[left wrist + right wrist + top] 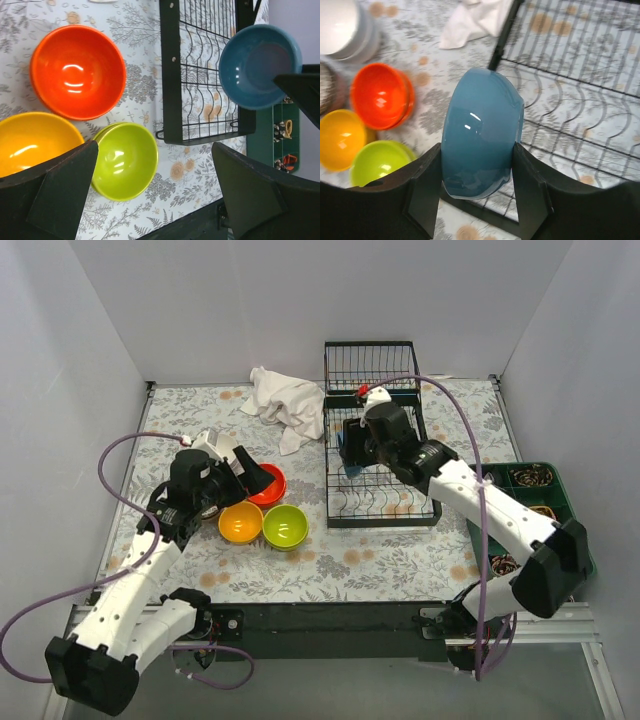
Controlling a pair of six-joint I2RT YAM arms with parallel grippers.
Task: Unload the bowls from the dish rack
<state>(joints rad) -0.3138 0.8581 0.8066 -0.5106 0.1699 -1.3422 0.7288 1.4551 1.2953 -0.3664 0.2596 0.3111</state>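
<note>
Our right tool (477,150) is clamped on the blue bowl (480,125). It holds the bowl on edge, mouth turned sideways rather than up, in the air over the left side of the dish rack (170,90). Our left tool (155,147) is spread wide and holds nothing. It hangs above the bowls already standing on the surface (400,560).

Those bowls lie to the left of the rack, and the next move turns on this. As we judge it, the blue bowl must travel leftward off the rack's long side and be tipped mouth-up to join them. The rack's long axis runs away from the arm bases, so that is a short sideways crossing. The left arm is the nearer one to the landing spot, but the right arm has the load.

We count bowls of four colours: one blue in the grip, and a red (77,72) stack, one yellow (35,142) and a green (125,160) stack close together on the surface. There is one rack, and the prongs we can see are bare, though the right arm hides part of it from above. A white cloth (285,400) lies beyond the bowls.
</note>
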